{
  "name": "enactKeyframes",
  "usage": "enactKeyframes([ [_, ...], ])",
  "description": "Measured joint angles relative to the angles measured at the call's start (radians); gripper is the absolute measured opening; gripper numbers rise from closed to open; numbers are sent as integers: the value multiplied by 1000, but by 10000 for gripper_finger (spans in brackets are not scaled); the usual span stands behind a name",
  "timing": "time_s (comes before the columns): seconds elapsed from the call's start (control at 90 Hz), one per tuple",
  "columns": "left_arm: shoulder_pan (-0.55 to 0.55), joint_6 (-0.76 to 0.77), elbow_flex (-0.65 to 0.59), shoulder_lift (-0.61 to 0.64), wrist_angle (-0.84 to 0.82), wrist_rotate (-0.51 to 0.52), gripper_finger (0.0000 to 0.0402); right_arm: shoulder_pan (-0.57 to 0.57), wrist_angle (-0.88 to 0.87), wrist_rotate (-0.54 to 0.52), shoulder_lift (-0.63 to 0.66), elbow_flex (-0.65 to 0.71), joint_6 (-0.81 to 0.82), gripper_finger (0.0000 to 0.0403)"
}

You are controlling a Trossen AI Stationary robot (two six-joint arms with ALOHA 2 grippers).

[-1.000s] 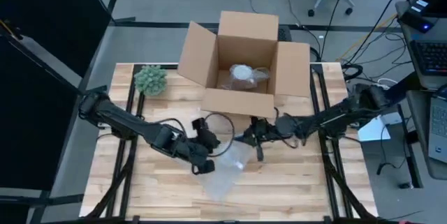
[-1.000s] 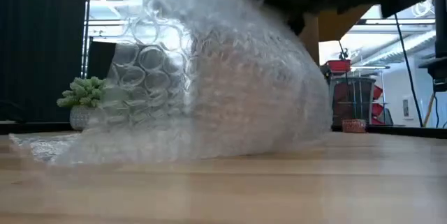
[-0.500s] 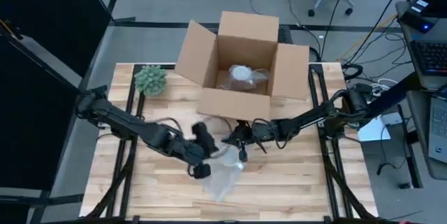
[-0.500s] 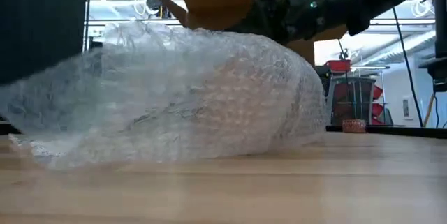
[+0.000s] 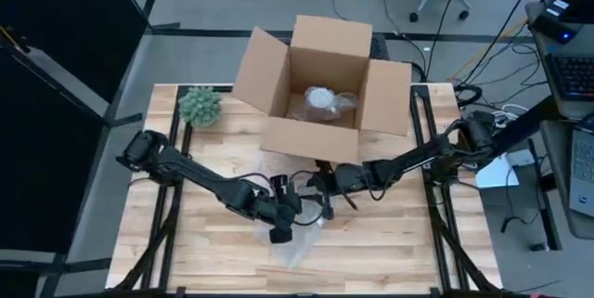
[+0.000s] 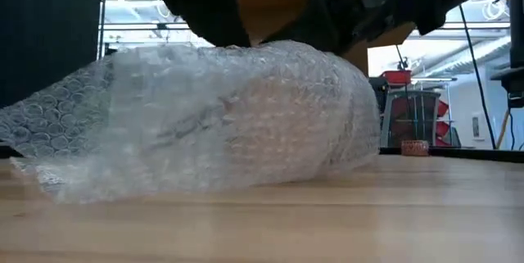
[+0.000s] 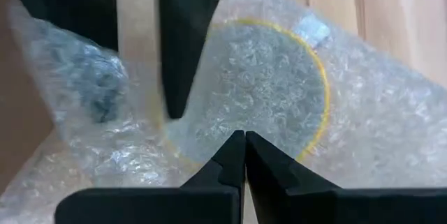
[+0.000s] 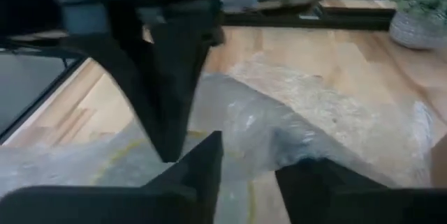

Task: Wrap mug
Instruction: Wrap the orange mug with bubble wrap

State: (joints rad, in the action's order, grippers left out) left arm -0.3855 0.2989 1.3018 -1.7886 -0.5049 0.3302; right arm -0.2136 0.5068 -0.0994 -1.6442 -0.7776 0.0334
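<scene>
Near table edge: bare wood strip, then bubble wrap (image 6: pixel 229 115) lying as a domed hump on the table (image 5: pixel 390 242). It bulges over something; the left wrist view shows a yellow-rimmed round mug (image 7: pixel 258 88) through the film, so the mug sits inside the wrap, about mid-table just in front of the box. A loose flap trails flat along the wood on one side of the hump, not yet tucked.

Left gripper (image 5: pixel 281 224) is down over the hump, fingers pressed together with no gap, tips just above the mug rim; whether any film is pinched between them can't be told. Probably pressing or pinning the wrap so it holds over the mug.

Right gripper (image 5: pixel 322 189) is just beside it on the box side, fingers parted, wrap lying under and between them, nothing clamped. Likely ready to take the next fold.

Grippers nearly touch, so room between them is tight; collision risk if either swings inward. Open wood to both sides and toward the near edge gives space to pull the flap.

Farther: open cardboard box (image 5: pixel 320 89), front wall close behind the right gripper, limits moves that way; another wrapped bundle (image 5: pixel 325 100) inside. Potted plant (image 5: pixel 200 106) at the far left corner, well apart.
</scene>
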Motion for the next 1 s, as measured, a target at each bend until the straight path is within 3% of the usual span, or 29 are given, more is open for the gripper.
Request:
enactKeyframes([
  [0.222,5,-47,0,0,10,-1,0,-31,-192,-6,176,0,-48,210],
  [0.356,5,-54,0,0,10,-4,0,-59,-271,-6,307,0,-16,219],
  [0.467,4,-68,0,0,27,-5,0,-116,-200,13,339,0,31,217],
  [0.544,4,-81,0,0,34,-5,0,-178,-140,-3,319,0,39,214],
  [0.667,5,-105,0,0,34,-5,0,-274,-162,-180,247,-56,0,211],
  [0.789,5,-127,0,0,33,-5,0,-312,-431,-311,127,-208,-24,210],
  [1.0,6,-125,0,0,32,-4,0,-273,-957,-309,-103,-541,14,210],
])
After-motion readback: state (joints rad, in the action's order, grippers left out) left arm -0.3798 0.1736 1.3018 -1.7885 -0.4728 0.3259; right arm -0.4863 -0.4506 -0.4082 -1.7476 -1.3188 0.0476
